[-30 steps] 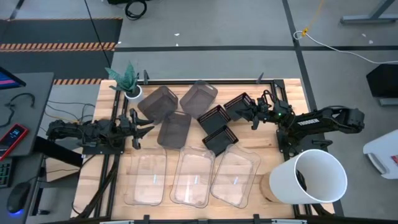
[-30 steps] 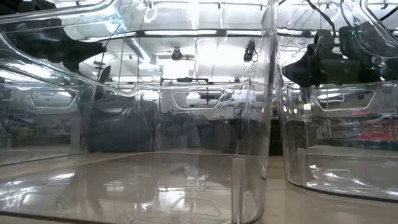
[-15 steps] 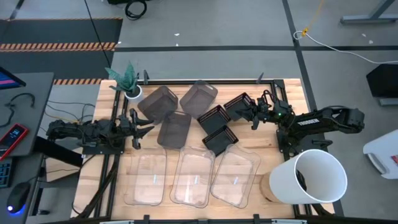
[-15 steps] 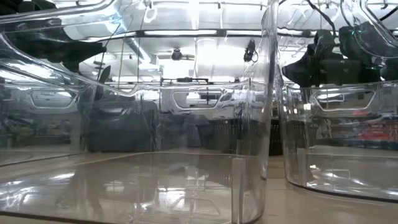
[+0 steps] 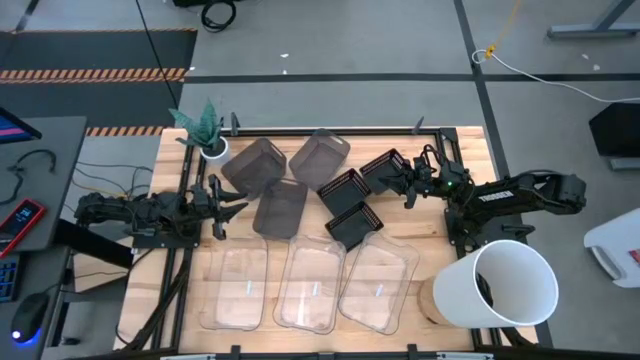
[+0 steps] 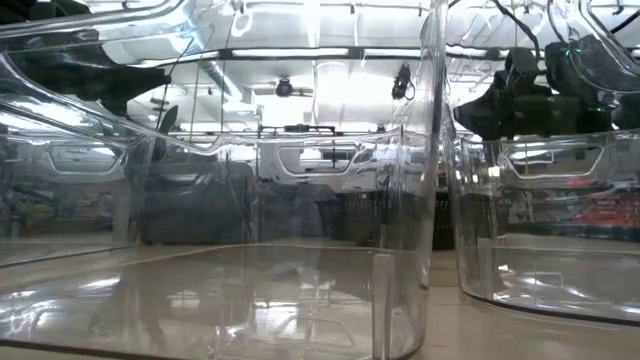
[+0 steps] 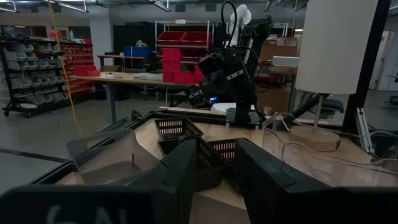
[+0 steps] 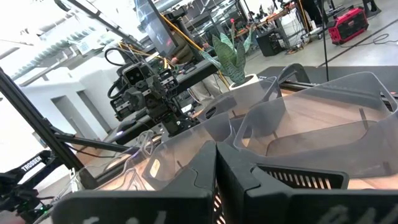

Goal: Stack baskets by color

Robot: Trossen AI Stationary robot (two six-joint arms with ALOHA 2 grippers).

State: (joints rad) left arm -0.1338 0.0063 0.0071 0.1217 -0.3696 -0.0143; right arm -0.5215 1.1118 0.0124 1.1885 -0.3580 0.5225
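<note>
Right end effector [image 5: 403, 187] pressed together; left end effector [image 5: 222, 207] spread. Three clear baskets [image 5: 305, 286], three grey [image 5: 281, 207], three black [image 5: 347, 190].

In the low view a clear basket [image 6: 250, 200] fills nearly the whole picture and is cut off at the left, top and bottom edges; a second clear basket [image 6: 550, 230] runs off the right edge. Through their walls the grey and black baskets show only as dim smears, and the dark arm [image 6: 520, 100] behind is broken up by reflections. From above, the white lampshade [image 5: 495, 285] covers part of the table's corner, and the monitor [image 5: 12, 128] is cut by the left edge. In the right wrist view the black basket [image 8: 305, 177] is mostly behind the fingers [image 8: 186, 186].
</note>
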